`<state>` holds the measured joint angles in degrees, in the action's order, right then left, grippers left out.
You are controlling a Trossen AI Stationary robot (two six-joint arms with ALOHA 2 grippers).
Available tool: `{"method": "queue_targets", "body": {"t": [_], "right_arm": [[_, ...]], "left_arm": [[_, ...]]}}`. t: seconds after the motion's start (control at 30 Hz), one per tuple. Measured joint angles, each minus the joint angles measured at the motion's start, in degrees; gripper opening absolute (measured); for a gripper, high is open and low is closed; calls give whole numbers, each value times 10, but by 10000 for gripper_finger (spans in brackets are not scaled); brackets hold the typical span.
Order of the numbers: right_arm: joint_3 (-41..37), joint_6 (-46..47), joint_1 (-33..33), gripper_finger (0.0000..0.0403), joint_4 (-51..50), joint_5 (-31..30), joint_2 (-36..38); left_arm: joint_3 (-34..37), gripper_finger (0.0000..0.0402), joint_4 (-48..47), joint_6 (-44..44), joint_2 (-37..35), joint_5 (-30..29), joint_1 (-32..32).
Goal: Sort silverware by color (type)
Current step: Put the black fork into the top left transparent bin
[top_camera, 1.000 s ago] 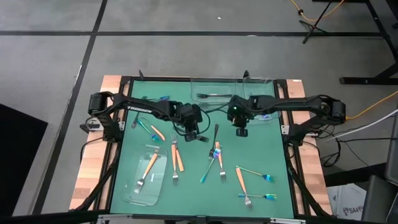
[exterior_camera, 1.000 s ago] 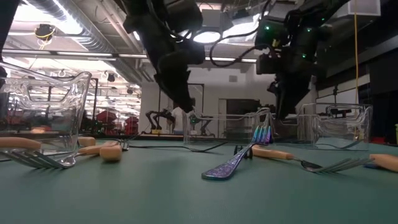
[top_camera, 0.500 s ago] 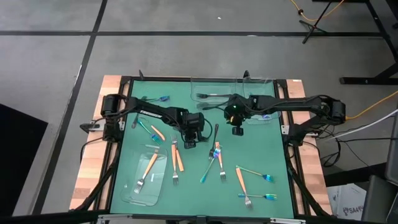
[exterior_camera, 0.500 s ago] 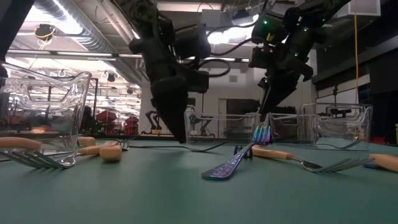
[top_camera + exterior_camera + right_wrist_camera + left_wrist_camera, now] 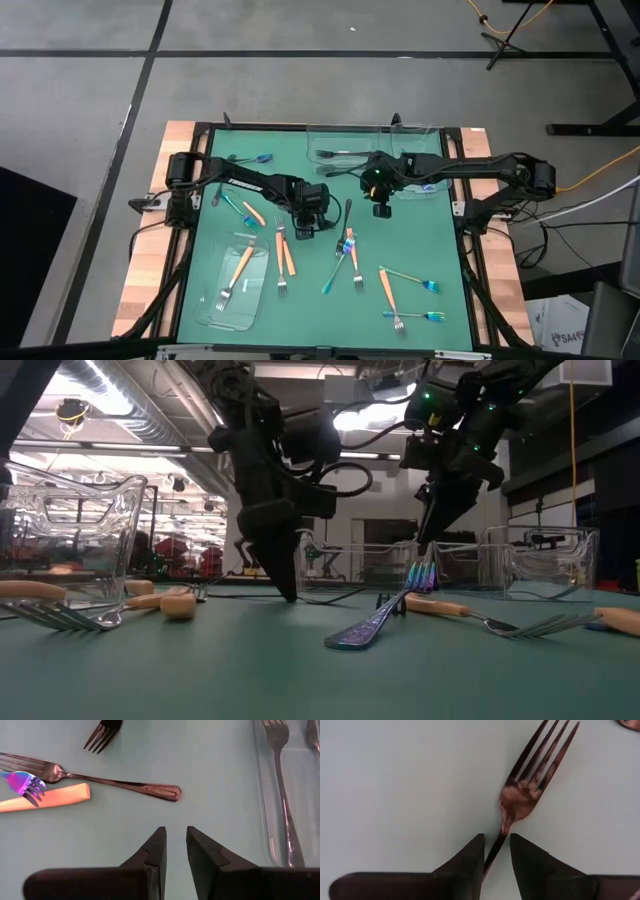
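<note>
- The left gripper is down at the green table mat, its two dark fingers set a little apart with the handle of an all-black fork running between them; whether the pads already press the handle is hard to tell from the wrist view.
- In the high view this left gripper sits near the middle of the mat, and another black fork lies just to its right, tines pointing toward the near edge.
- The low view shows the left gripper's fingertips reaching the mat surface.
- The right gripper hovers above the mat, its fingers slightly apart and holding nothing.
- Seen from above, the right gripper is beside the clear tray at the far edge of the mat, which holds dark forks.
- A clear tray at the near left holds an orange-handled fork.
- More orange-handled pieces lie just right of that tray.
- Iridescent blue forks lie at the near right, and another at the far left.
- A blue fork lies nearest in the low view.
</note>
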<state>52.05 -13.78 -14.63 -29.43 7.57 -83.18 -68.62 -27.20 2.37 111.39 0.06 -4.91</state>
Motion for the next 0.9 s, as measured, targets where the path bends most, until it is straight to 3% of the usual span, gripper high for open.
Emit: {"method": "queue_targets", "body": {"t": [0.27,0.47,0.73,0.9], "right_arm": [[0,-2,0,65,-53,0,10],[-3,-4,0,65,-141,-20,103],[-104,27,0,65,-49,-20,259],[-149,74,0,65,-5,-20,320]], "left_arm": [[0,39,0,1,0,-11,1],[1,7,7,20,0,-12,1],[2,11,77,31,2,-27,1],[2,11,140,57,2,-27,0]]}}
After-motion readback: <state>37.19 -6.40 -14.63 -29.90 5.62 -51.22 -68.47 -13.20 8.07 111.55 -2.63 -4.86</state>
